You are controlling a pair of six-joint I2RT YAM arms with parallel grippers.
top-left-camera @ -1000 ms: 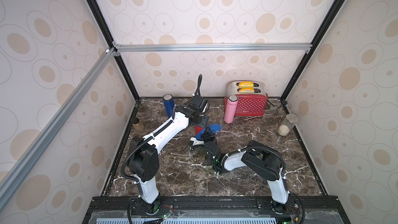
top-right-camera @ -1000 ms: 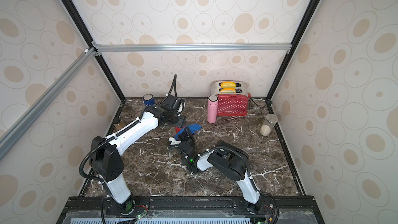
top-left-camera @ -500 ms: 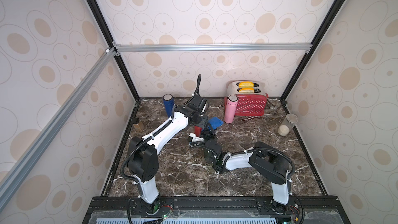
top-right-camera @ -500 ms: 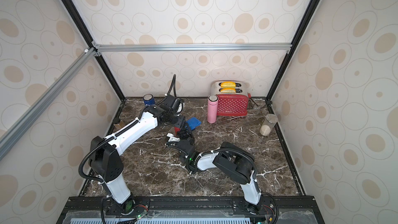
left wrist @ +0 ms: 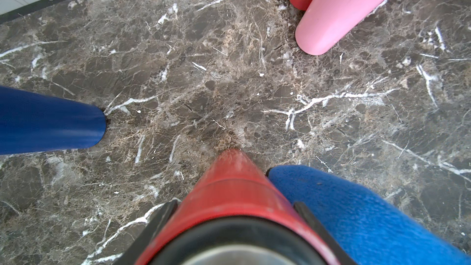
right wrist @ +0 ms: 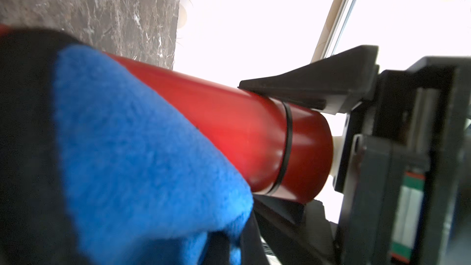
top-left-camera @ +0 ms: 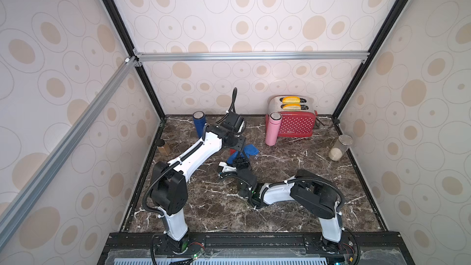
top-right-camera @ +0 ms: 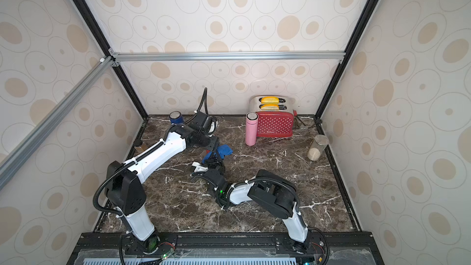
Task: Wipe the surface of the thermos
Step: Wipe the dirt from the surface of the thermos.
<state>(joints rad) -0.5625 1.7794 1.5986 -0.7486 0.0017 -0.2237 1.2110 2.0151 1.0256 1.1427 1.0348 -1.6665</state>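
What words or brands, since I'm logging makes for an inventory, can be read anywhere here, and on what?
On the red toaster, low on its front, a small white word: too small to read.
Red thermos, pink thermos, blue thermos, blue cloth: no lettering visible.

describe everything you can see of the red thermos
The red thermos is a smooth, glossy cylinder, metal or plastic by its look; a thin dark ring sets off its cap, and its top is black-rimmed and silvery. It stands upright, base apparently on the table, clear of the blue flask and the pink flask. The left tool clamps its cap end from two sides. A blue cloth, held in the right tool, presses on its side.
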